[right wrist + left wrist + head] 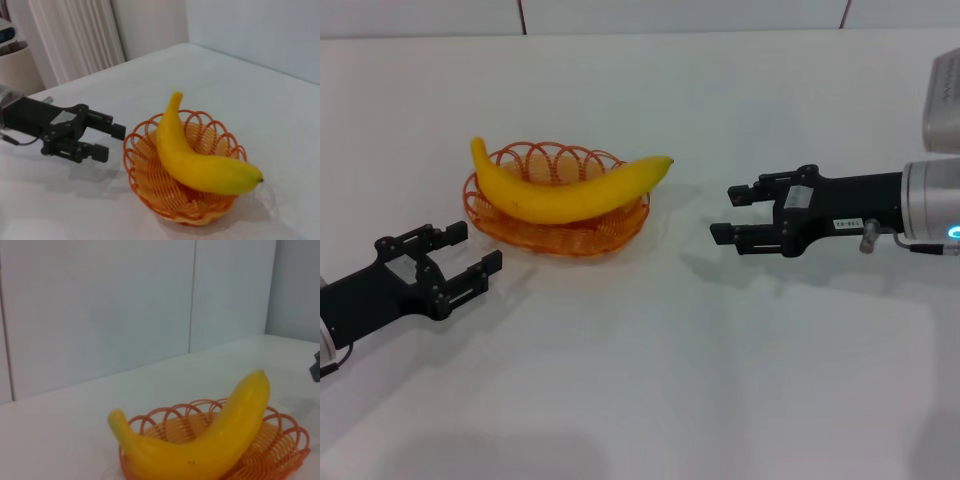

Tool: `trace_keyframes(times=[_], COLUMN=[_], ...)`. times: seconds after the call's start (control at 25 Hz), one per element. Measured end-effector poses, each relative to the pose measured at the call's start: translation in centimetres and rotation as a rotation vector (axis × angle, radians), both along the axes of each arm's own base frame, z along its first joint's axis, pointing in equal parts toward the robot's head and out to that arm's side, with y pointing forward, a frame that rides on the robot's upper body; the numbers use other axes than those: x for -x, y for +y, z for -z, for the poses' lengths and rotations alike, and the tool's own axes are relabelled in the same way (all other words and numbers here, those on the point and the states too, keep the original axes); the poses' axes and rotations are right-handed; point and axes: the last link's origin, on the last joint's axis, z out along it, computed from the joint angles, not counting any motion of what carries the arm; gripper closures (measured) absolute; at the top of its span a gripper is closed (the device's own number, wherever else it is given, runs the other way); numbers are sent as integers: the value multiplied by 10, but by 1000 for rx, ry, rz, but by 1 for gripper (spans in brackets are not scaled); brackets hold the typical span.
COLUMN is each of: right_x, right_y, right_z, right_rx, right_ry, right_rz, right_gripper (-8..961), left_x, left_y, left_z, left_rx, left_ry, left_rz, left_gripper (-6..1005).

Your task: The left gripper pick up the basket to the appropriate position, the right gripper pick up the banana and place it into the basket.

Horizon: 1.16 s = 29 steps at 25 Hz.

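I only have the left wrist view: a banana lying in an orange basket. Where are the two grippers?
Observer: The left gripper is open and empty, beside the basket on the robot's left, not touching it.
Operator: And the right one?
Observer: The right gripper is open too, on the opposite side, clear of the banana.
Operator: Does the banana fit inside?
Observer: No. It rests across the rim, its dark tip past the edge toward the right gripper.

The right gripper [723, 212] carries a small white label [847, 224]; its print cannot be read.
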Motion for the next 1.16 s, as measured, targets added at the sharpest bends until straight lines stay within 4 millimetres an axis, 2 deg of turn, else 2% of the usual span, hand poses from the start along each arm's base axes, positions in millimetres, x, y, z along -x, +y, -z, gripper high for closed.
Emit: trace_keyframes(times=[1.16], right_x=[-3], right_y=[-1], right_z=[1], right_rx=[-31], right_ry=[28], right_rz=[-6], right_gripper=[322], left_x=[1], left_y=[0], left_z=[-1], left_rx=[-4], left_ry=[-1], left_rz=[-3], left_gripper=[384])
